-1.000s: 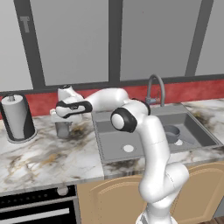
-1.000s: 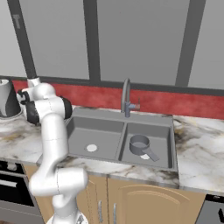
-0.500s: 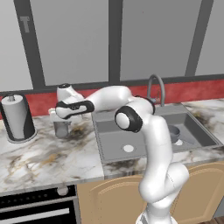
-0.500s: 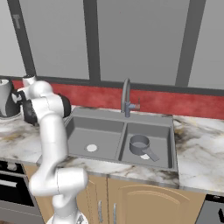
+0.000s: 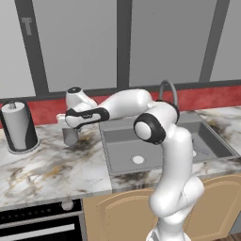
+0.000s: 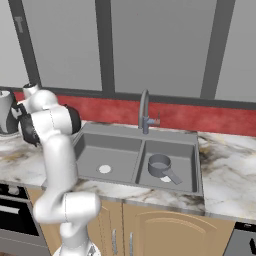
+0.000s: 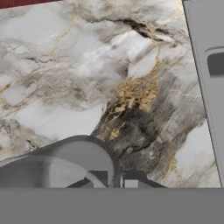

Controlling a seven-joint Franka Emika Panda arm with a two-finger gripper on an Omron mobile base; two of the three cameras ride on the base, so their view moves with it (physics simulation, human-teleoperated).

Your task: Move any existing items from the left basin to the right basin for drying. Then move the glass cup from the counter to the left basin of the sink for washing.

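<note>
Marble-veined counter (image 5: 47, 169) runs left of the sink (image 5: 214, 149); no readable writing shows. From the left base view, the gripper (image 5: 70, 129) sits right over the glass cup (image 5: 70, 137), a plain grey tumbler near the paper towel roll (image 5: 19, 126). From the right, the saucepan (image 6: 161, 165) lies in the right basin (image 6: 187, 152); the left basin (image 6: 92, 150) has room. In the hand view, the cup's rim curves by the fingertips (image 7: 97, 178), grip uncertain.

Paper towel roll (image 5: 18, 126), oven (image 5: 42, 225)
</note>
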